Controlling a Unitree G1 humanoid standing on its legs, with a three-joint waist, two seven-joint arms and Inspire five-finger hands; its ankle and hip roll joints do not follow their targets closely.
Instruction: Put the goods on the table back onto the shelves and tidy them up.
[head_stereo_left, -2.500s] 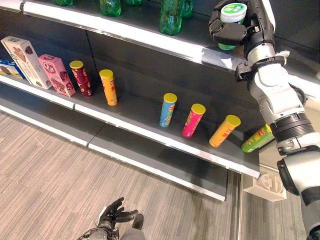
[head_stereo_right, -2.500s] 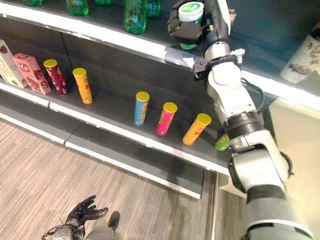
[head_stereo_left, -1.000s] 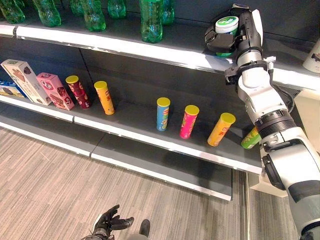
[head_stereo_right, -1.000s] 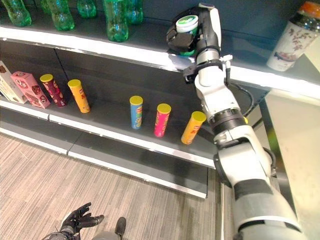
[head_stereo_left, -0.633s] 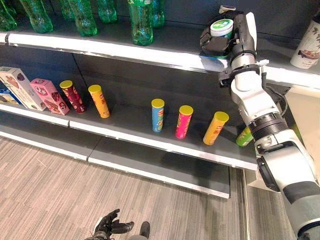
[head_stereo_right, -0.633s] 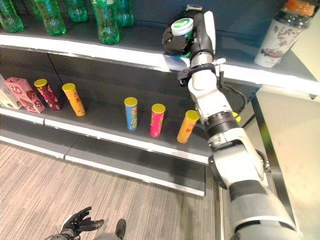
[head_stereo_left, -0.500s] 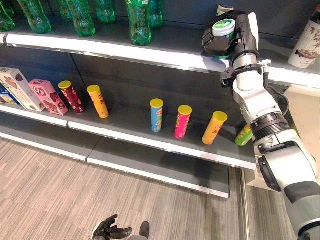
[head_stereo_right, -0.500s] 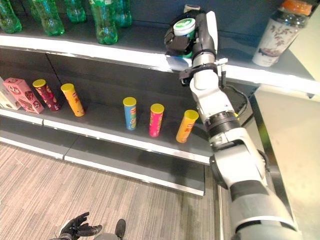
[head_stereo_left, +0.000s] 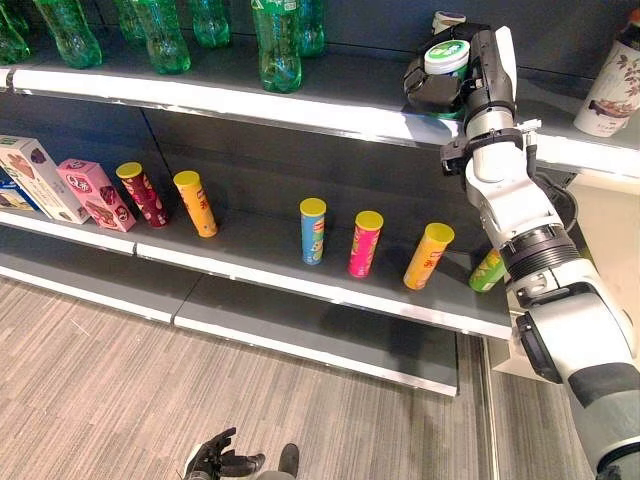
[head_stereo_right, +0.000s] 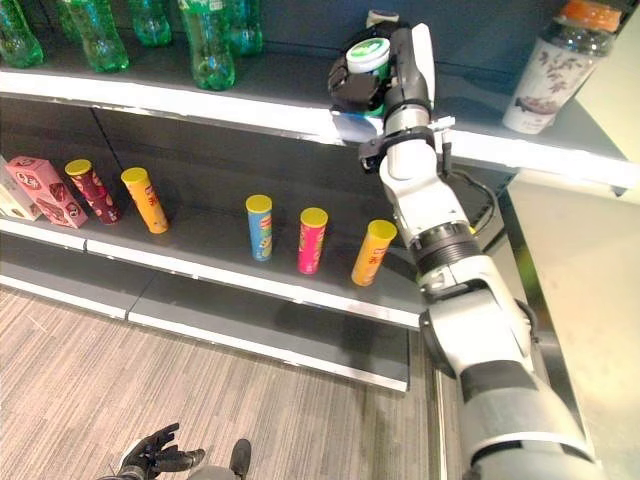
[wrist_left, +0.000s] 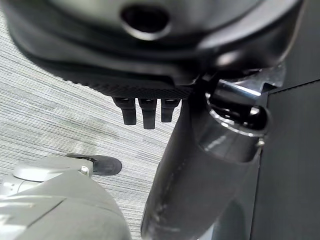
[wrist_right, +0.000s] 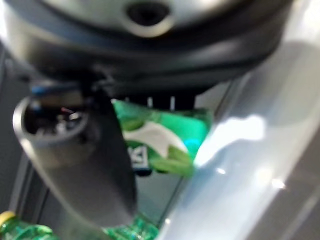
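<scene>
Shelves: a dark rack with an upper shelf (head_stereo_left: 330, 100) and a lower shelf (head_stereo_left: 300, 270).
Right arm: raised high, reaching up from the lower right to the upper shelf's front edge.
Right hand (head_stereo_right: 385, 72): fingers (head_stereo_left: 428, 92) and thumb curled round a green tub (head_stereo_left: 447, 62) with a white-and-green lid, held upright at the shelf's front edge.
Left hand (head_stereo_left: 212, 462): low over the wood-look floor (head_stereo_left: 90, 380), fingers loosely spread, holding nothing.
Green bottles (head_stereo_left: 279, 45): upright on the upper shelf, well left of the curled fingers.
Snack tubes (head_stereo_left: 313, 230): in a row on the lower shelf, below the fingers.
</scene>
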